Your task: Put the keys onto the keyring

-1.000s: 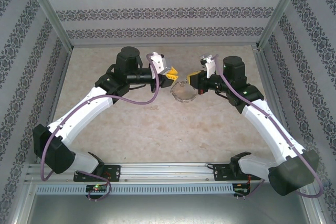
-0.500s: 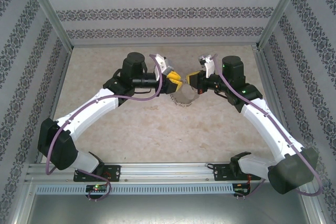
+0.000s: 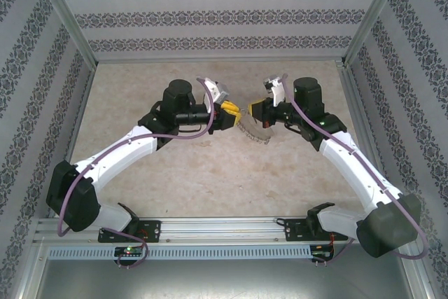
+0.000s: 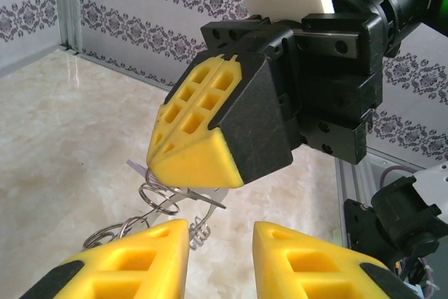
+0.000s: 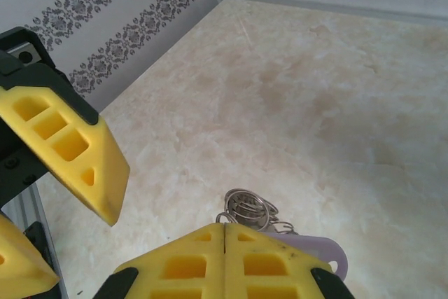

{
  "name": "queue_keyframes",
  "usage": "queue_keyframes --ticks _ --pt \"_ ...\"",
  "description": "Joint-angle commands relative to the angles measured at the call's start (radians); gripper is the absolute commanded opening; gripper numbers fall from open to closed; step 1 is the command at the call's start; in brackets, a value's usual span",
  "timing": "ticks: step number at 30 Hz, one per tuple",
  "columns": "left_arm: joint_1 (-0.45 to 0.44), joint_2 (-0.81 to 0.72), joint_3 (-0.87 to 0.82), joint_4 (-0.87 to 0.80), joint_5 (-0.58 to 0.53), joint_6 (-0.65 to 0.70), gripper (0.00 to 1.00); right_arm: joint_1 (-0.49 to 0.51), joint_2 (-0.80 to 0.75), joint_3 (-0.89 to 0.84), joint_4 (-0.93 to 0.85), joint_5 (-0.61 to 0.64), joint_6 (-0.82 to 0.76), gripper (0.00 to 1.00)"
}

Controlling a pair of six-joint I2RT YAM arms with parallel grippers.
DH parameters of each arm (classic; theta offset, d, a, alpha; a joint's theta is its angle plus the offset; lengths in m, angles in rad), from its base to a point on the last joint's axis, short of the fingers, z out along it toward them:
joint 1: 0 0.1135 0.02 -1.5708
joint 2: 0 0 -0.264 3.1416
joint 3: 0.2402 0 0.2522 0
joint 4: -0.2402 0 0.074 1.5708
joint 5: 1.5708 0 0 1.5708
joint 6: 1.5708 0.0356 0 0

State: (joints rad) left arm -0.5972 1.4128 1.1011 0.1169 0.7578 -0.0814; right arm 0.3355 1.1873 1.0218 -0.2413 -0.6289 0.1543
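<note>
The keyring (image 3: 255, 133) hangs as a grey-beige hoop fringed with silvery wire loops (image 4: 159, 197) between the two grippers, above the table. My right gripper (image 5: 222, 227) is shut on it, and the loops (image 5: 246, 206) poke out just past its fingertips. The key's lilac tag (image 5: 325, 248) sticks out beside the right finger; the key's metal part is hidden. My left gripper (image 4: 220, 232) faces the right gripper (image 4: 199, 173) closely, its jaws open with nothing between them. A small wire coil (image 4: 196, 232) hangs by the left finger's inner edge.
The beige marble tabletop (image 3: 210, 166) is enclosed by patterned walls (image 3: 210, 19) and metal corner posts. Both arms (image 3: 119, 152) reach in from the near rail and meet at mid-table.
My left gripper has moved down a little and turned, still just in front of the right gripper. The ring looks more stretched out toward the right.
</note>
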Motion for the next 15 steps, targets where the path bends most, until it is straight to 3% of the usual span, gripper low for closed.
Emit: queue_keyframes --ticks 1,15 --pt "-0.017 -0.022 -0.032 0.063 0.000 -0.044 0.29 -0.009 -0.003 -0.016 0.046 -0.008 0.017 0.00" --pt "-0.030 -0.007 -0.123 0.133 -0.003 -0.114 0.26 0.009 -0.003 -0.085 0.058 0.000 0.054 0.00"
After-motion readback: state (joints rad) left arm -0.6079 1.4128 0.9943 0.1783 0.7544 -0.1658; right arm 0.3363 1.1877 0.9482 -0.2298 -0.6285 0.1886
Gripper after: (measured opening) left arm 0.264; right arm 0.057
